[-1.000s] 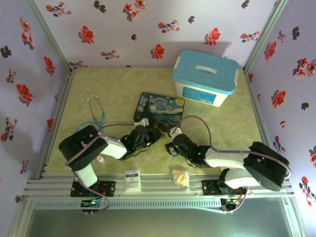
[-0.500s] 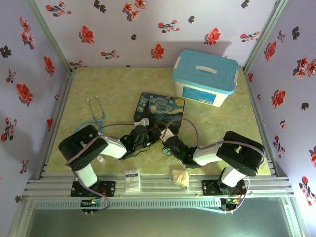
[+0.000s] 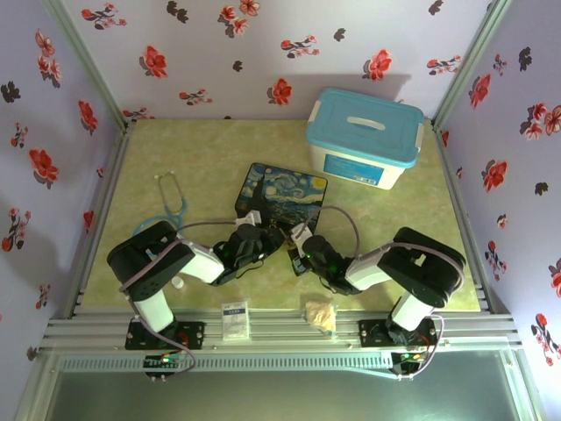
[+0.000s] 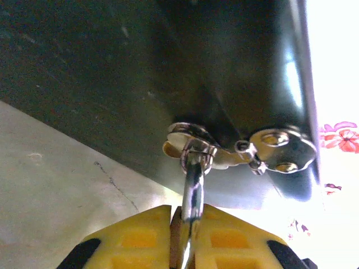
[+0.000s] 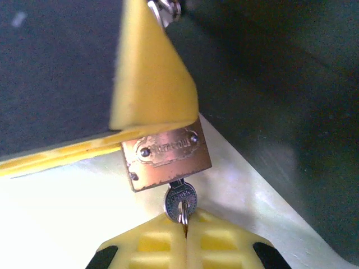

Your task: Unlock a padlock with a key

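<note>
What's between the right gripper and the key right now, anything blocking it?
Nothing visible. The key sits in the underside of the padlock, and the right gripper is shut just below it, pinching its lower edge or ring. The left gripper holds the padlock's far end, away from the key.

top external: high behind arms (image 3: 412,272), down on whole bench (image 3: 210,158) | left wrist: close-up past left hand (image 4: 175,224) | right wrist: close-up past right hand (image 5: 185,238), facing left hand's finger (image 5: 148,78)

The left arm (image 3: 195,258) and right arm (image 3: 379,263) are built of black joints and white links, trailed by grey cables (image 3: 349,221). The left gripper (image 4: 185,217) and right gripper (image 5: 185,225) are moulded yellow.
</note>
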`<control>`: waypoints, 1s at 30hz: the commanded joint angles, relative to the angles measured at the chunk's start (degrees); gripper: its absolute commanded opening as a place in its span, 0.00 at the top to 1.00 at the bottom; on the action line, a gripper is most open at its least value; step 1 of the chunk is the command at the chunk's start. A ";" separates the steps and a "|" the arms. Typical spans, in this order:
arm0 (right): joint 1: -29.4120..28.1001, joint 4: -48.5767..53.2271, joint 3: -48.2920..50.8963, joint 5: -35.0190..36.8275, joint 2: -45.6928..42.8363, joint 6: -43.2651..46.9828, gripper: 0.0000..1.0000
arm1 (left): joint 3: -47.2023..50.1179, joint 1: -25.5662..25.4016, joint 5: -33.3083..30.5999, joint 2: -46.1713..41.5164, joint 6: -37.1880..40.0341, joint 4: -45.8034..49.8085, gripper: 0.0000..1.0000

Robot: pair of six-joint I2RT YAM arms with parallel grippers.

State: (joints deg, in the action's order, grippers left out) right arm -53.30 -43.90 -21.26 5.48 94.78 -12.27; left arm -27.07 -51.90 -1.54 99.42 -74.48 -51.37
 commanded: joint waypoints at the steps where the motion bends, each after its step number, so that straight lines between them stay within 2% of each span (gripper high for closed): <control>1: 2.56 -14.56 1.17 -11.98 2.12 -6.84 1.00 | 0.85 -0.73 3.48 0.70 -0.91 -2.92 1.00; 4: 3.03 -14.99 1.11 -15.11 2.60 -7.58 1.00 | 1.38 -0.49 3.46 0.56 -0.76 -3.07 1.00; 8: 4.09 -17.63 2.19 -18.09 2.51 -9.78 1.00 | 1.82 -0.24 3.34 -0.09 -0.24 -2.80 0.92; 9: 4.72 -19.11 2.94 -18.83 2.62 -10.93 1.00 | 2.01 -0.03 3.38 -0.32 -0.18 -2.79 0.94; 10: 5.47 -20.76 3.79 -19.16 2.84 -11.74 1.00 | 2.19 0.05 3.34 -0.56 -0.14 -2.71 1.00; 12: 6.12 -21.74 5.08 -17.61 2.36 -10.79 0.98 | 2.61 0.46 3.41 -1.09 -0.20 -2.68 1.00; 14: 5.93 -16.74 5.15 -14.40 0.52 -7.94 0.95 | 2.90 0.72 3.46 -1.71 -0.37 -2.73 1.00; 16: 4.03 -5.03 3.14 -8.38 -2.88 -3.06 0.80 | 2.74 0.90 3.47 -3.00 -0.10 -1.14 1.00; 19: -1.32 6.02 0.57 0.98 -5.60 7.58 0.72 | 2.63 1.10 3.47 -4.61 0.45 0.90 1.00; 23: -3.99 7.56 -0.96 6.20 -4.02 13.97 0.70 | 2.57 1.28 3.47 -6.06 0.89 2.04 1.00; 28: -7.23 6.40 -4.30 20.33 0.37 16.14 0.71 | 2.50 1.28 3.52 -6.42 0.72 2.43 1.00; 30: -7.74 4.16 -4.72 20.74 0.83 16.14 0.74 | 2.50 1.27 3.72 -6.34 0.31 2.10 1.00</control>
State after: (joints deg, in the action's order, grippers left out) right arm -60.14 -38.24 -24.45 18.46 94.59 0.64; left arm -24.69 -50.83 1.19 94.65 -74.65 -48.75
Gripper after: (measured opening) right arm 0.270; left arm 0.118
